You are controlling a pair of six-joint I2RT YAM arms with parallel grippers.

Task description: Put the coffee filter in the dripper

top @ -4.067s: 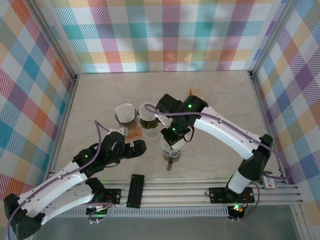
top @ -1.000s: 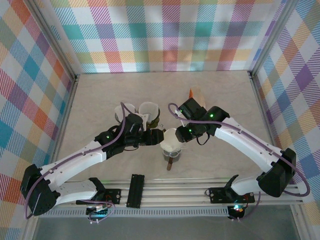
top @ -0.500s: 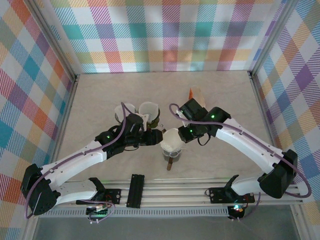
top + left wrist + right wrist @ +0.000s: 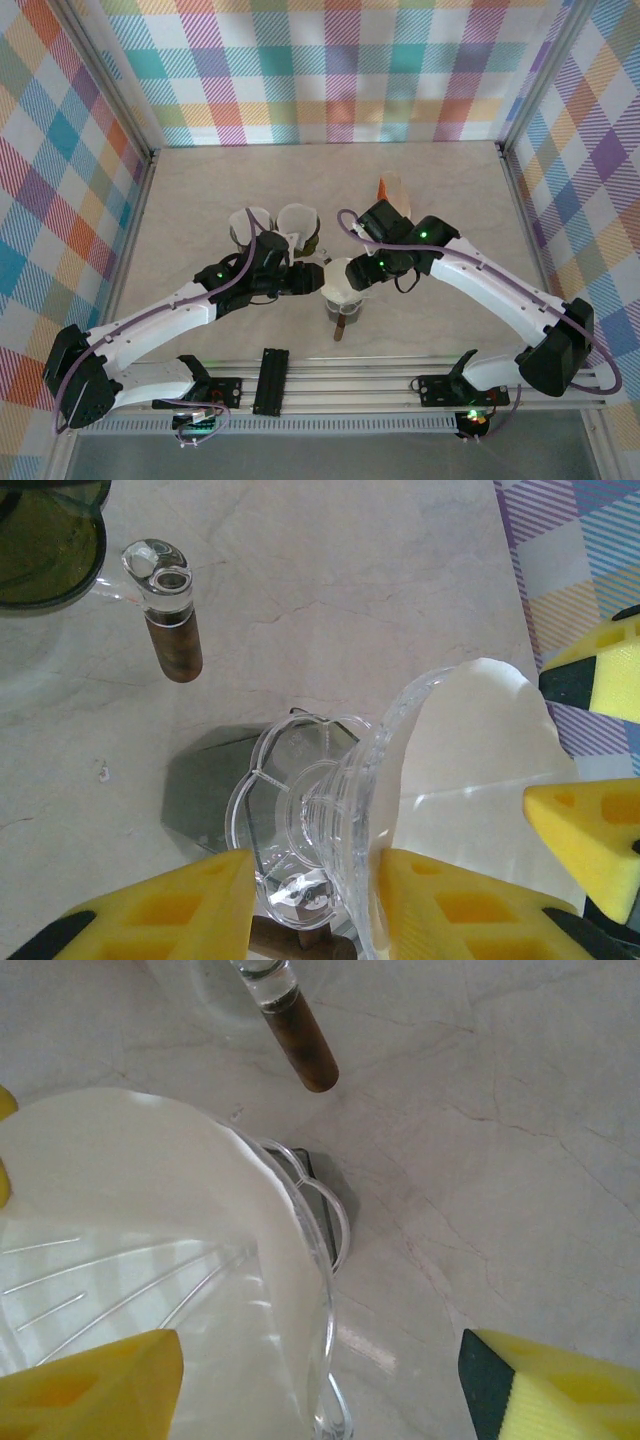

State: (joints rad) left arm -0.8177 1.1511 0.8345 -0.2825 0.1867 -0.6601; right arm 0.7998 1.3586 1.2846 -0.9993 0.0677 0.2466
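White filter [image 4: 343, 281] is seated in the clear dripper [image 4: 300, 815], with the left jaws part open at the rim; right jaws are spread wide, empty, at its rim. Two cups [image 4: 249, 224] [image 4: 297, 220] are crowded behind-left; far bench [image 4: 450, 190] lies open.

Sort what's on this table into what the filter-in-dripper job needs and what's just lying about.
In the job:
coffee filter, sitting in the glass dripper
left gripper, part open at the dripper's rim
right gripper, open beside it

Lying about:
glass cup with a wooden handle
two white-topped containers behind
orange-tipped item at the back
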